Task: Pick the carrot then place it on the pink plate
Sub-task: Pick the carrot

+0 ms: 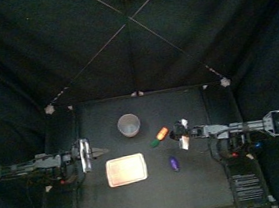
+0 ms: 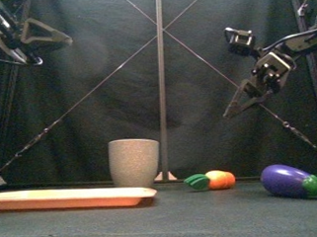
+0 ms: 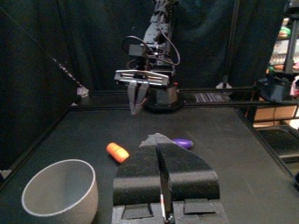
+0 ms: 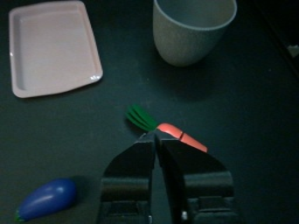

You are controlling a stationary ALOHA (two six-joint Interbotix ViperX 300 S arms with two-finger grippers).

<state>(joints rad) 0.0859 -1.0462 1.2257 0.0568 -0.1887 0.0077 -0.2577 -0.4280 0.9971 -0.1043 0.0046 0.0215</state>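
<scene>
The orange carrot with its green top lies on the table right of the middle, between the grey speckled cup and a purple eggplant. The pink plate lies flat at the front left. My right gripper hangs shut well above the table, over and just right of the carrot. In the right wrist view its closed jaws point down at the carrot. My left gripper is shut, raised at the left, holding nothing.
The grey cup stands upright behind the plate's right end. The eggplant lies near the front right, a short way from the carrot. Bare table lies between the carrot and the plate.
</scene>
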